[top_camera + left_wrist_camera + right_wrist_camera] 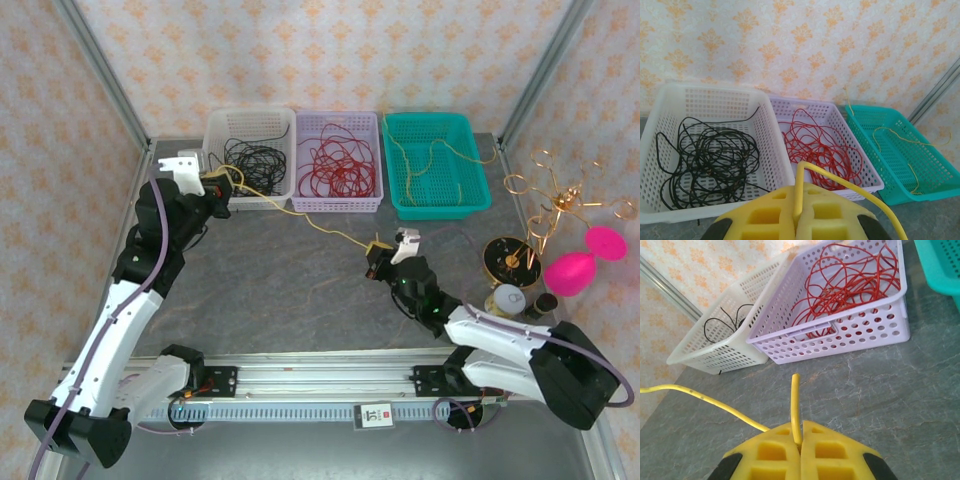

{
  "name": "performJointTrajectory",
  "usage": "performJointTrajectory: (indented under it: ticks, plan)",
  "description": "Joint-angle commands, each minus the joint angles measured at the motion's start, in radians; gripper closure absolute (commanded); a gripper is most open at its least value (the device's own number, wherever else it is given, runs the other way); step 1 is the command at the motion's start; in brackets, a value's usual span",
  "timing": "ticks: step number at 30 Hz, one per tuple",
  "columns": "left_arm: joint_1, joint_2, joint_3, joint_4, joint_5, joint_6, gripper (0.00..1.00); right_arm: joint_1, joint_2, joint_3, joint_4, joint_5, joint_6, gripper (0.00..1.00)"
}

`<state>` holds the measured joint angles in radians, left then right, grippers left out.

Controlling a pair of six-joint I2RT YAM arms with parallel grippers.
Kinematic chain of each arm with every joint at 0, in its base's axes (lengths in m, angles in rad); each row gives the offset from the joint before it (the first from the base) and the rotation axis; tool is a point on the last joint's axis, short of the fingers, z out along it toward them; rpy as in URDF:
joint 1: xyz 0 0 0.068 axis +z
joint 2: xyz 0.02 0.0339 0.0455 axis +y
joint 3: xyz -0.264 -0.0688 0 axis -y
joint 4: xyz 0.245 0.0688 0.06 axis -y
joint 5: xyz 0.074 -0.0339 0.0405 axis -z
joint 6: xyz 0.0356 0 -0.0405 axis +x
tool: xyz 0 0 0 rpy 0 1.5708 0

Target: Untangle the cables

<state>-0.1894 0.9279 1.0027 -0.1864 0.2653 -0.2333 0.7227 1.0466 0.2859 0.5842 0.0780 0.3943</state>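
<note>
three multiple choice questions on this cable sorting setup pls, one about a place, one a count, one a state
1. Where does the red cable lie?
A) the white basket
B) the lilac basket
C) the teal basket

2. How many baskets stand at the back of the table?
A) one
B) two
C) three

3. What state is the left claw in?
A) shut on the yellow cable
B) open above the table
C) shut on the red cable

Key:
1 B, the red coil fills the middle, lilac one.
2 C, white, lilac and teal sit in a row.
3 A, its pads pinch the yellow strand, as the right claw does too.
</note>
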Motion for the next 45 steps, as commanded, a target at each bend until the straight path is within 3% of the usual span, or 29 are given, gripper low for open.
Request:
performJointTrajectory:
  ticks: [1,2,4,6,10,15,20,22,24,26,30,35,45]
  plan:
    - [0.016,-0.009,0.016,0.109,0.091,0.011,1.00,-0.019,-0.022,-0.010,-0.089,-0.006,-0.102,1.00]
    - [0.014,-0.009,-0.005,0.141,0.157,0.006,1.00,-0.019,-0.028,0.007,-0.098,-0.072,-0.142,0.97]
    - [0.012,-0.009,-0.032,0.186,0.257,0.000,1.00,-0.018,-0.035,0.056,-0.148,-0.177,-0.218,0.77]
    - [0.007,-0.012,-0.048,0.196,0.292,0.005,1.00,-0.019,-0.054,0.116,-0.234,-0.207,-0.284,0.59]
    - [0.004,-0.024,-0.069,0.187,0.316,0.030,1.00,-0.020,-0.149,0.184,-0.315,-0.285,-0.397,0.44]
    - [-0.008,-0.026,-0.087,0.184,0.404,0.055,1.00,-0.018,-0.179,0.286,-0.347,-0.540,-0.509,0.30]
    - [-0.051,-0.031,-0.086,0.168,0.423,0.091,1.00,-0.019,-0.017,0.459,-0.375,-0.660,-0.479,0.29]
    - [-0.071,-0.034,-0.086,0.153,0.419,0.117,1.00,-0.018,0.058,0.553,-0.368,-0.590,-0.341,0.32]
    - [-0.085,-0.040,-0.099,0.151,0.403,0.137,1.00,-0.020,0.163,0.690,-0.419,-0.570,-0.168,0.42]
    - [-0.091,-0.043,-0.115,0.156,0.367,0.146,1.00,-0.020,0.251,0.796,-0.467,-0.649,-0.019,0.48]
    - [-0.096,-0.033,-0.136,0.166,0.308,0.165,1.00,0.014,0.316,0.771,-0.265,-0.793,0.288,0.48]
    - [-0.103,-0.007,-0.138,0.168,0.282,0.176,1.00,0.083,0.342,0.789,-0.232,-0.767,0.315,0.48]
    - [-0.118,-0.006,-0.124,0.141,0.275,0.194,1.00,0.093,0.421,0.844,-0.225,-0.771,0.353,0.49]
